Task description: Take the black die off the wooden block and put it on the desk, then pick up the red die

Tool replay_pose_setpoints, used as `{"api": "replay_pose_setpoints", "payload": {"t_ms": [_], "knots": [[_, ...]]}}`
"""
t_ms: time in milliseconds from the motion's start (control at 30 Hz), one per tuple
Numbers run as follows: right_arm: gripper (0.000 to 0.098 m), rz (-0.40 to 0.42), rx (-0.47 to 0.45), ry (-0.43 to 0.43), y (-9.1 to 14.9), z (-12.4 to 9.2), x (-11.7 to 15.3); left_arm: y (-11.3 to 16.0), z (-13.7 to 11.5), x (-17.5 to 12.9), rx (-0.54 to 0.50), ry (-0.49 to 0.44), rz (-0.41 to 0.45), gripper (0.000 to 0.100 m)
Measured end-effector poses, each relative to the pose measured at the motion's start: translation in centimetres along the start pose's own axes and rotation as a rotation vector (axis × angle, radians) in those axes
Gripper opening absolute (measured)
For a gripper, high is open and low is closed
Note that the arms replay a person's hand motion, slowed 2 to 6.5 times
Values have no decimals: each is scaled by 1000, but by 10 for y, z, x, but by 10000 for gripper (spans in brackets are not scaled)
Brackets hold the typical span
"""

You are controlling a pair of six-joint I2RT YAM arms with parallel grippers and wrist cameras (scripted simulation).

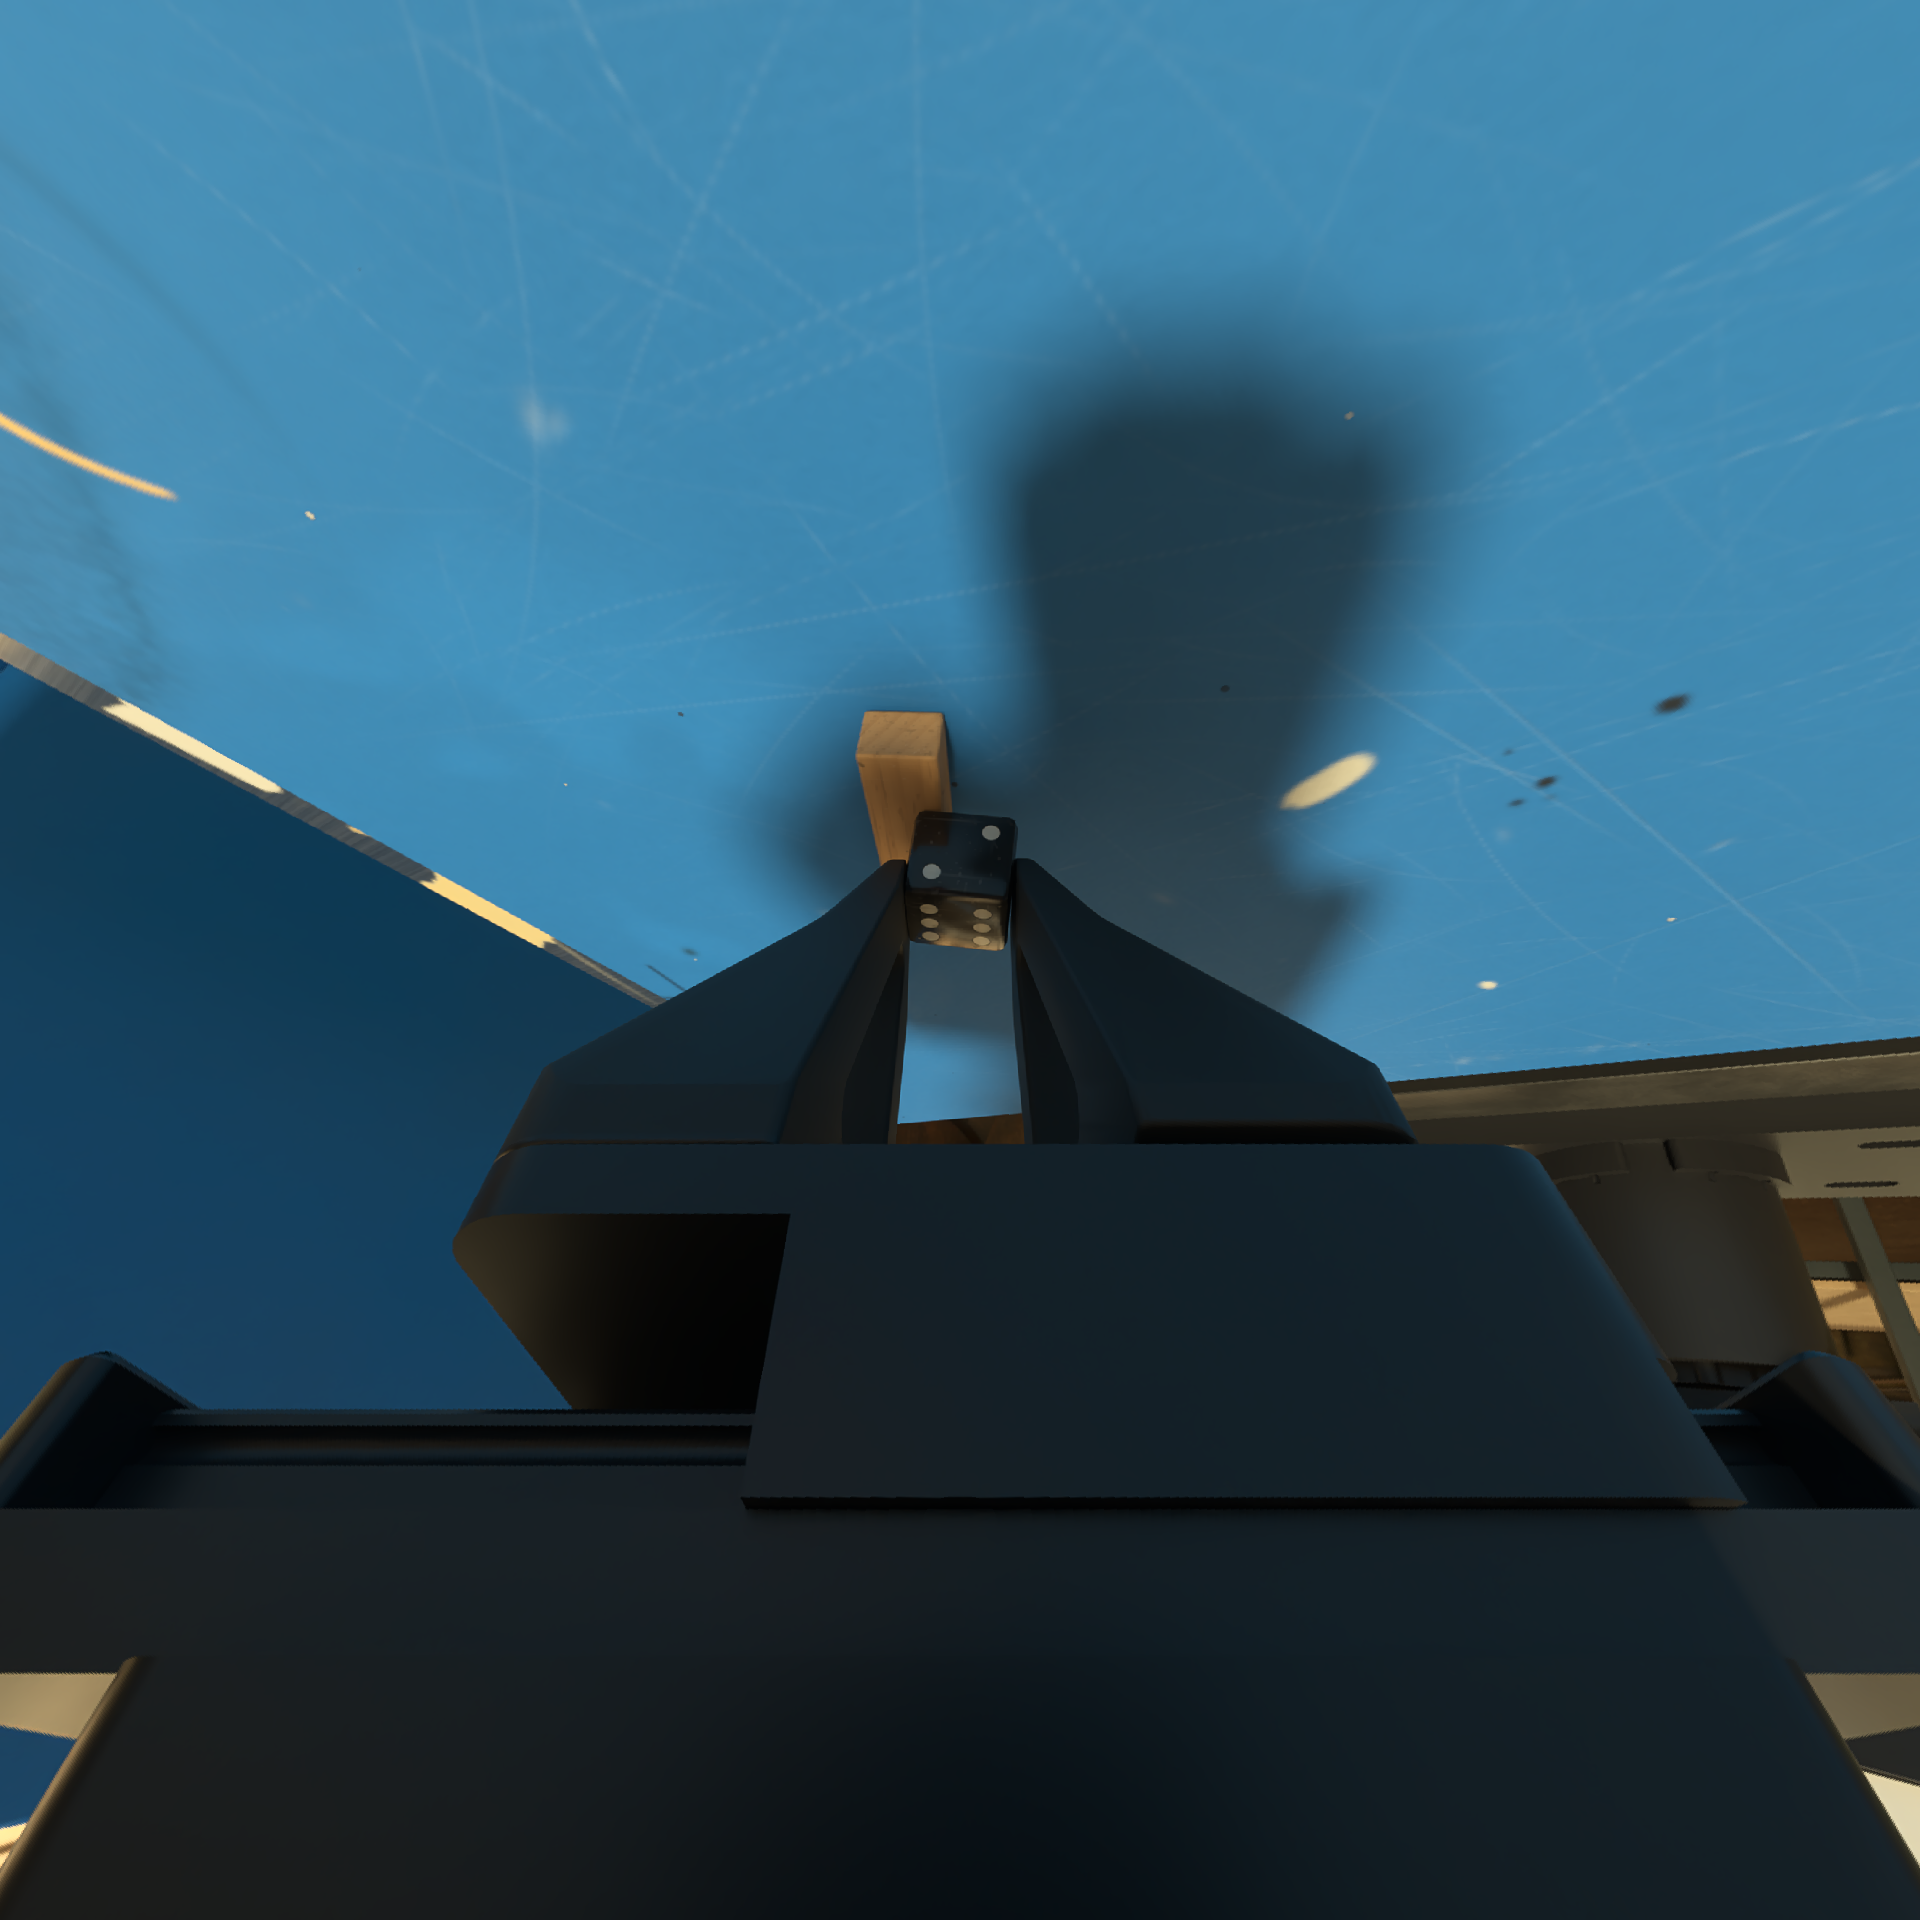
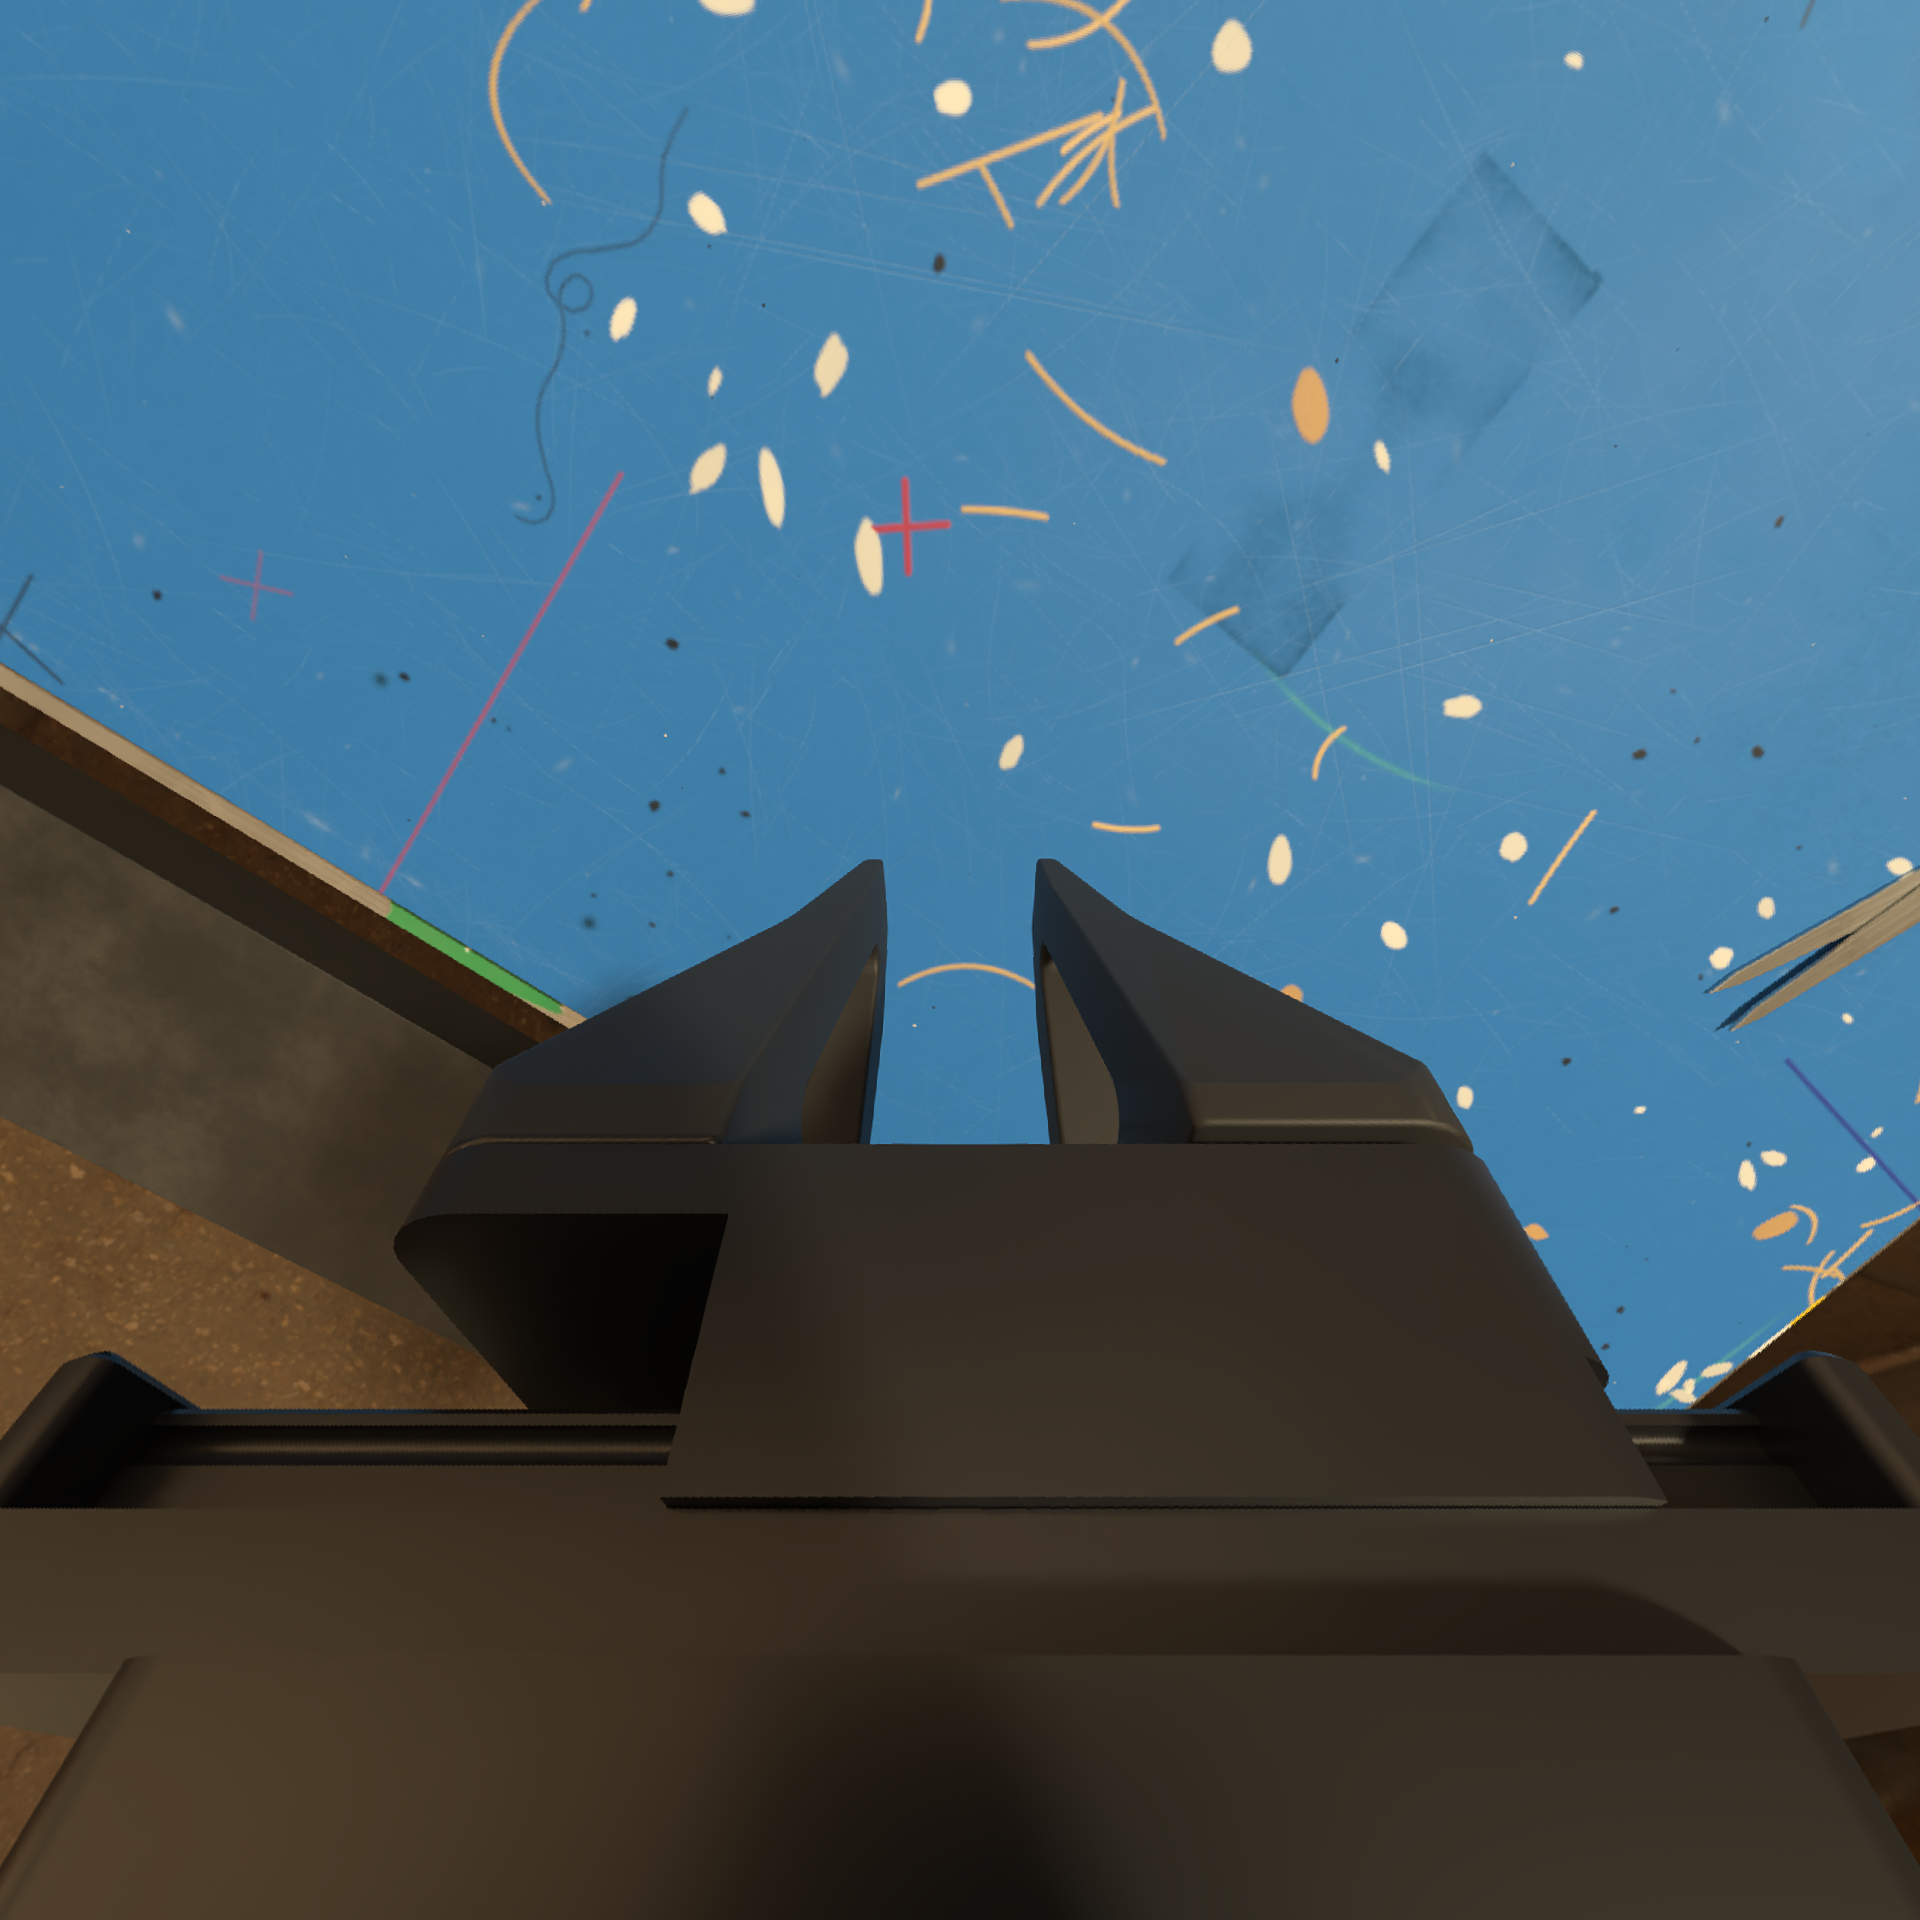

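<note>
In the left wrist view my left gripper (image 1: 960,871) is shut on the black die (image 1: 962,864), which has white pips and sits between the two fingertips. The light wooden block (image 1: 900,777) lies on the blue desk (image 1: 520,416) just beyond and left of the die. I cannot tell whether the die touches the block. In the right wrist view my right gripper (image 2: 960,864) is open and empty above the blue desk (image 2: 1039,675). The red die is not in either view.
The desk's left edge (image 1: 312,810) runs diagonally in the left wrist view, with a drop beyond it. In the right wrist view the desk edge (image 2: 208,821) runs at the lower left, and a flat grey thing (image 2: 1829,956) lies at the right.
</note>
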State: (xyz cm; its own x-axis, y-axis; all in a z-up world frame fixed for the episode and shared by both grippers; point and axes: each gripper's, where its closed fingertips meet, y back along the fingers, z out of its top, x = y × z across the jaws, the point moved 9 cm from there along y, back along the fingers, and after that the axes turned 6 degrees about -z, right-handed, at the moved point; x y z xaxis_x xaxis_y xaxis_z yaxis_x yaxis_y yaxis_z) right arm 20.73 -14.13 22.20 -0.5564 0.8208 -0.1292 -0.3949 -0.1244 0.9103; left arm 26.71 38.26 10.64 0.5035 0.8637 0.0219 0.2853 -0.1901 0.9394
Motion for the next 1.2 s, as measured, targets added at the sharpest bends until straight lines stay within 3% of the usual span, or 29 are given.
{"api": "replay_pose_setpoints", "payload": {"t_ms": [800,1200], "knots": [[235,0,28,11,-5,0,1,7,3,-9,-48,-22,-45,166],[232,-4,30,4,-5,0,-1,36,1,-12,-122,-31,-51,166]]}}
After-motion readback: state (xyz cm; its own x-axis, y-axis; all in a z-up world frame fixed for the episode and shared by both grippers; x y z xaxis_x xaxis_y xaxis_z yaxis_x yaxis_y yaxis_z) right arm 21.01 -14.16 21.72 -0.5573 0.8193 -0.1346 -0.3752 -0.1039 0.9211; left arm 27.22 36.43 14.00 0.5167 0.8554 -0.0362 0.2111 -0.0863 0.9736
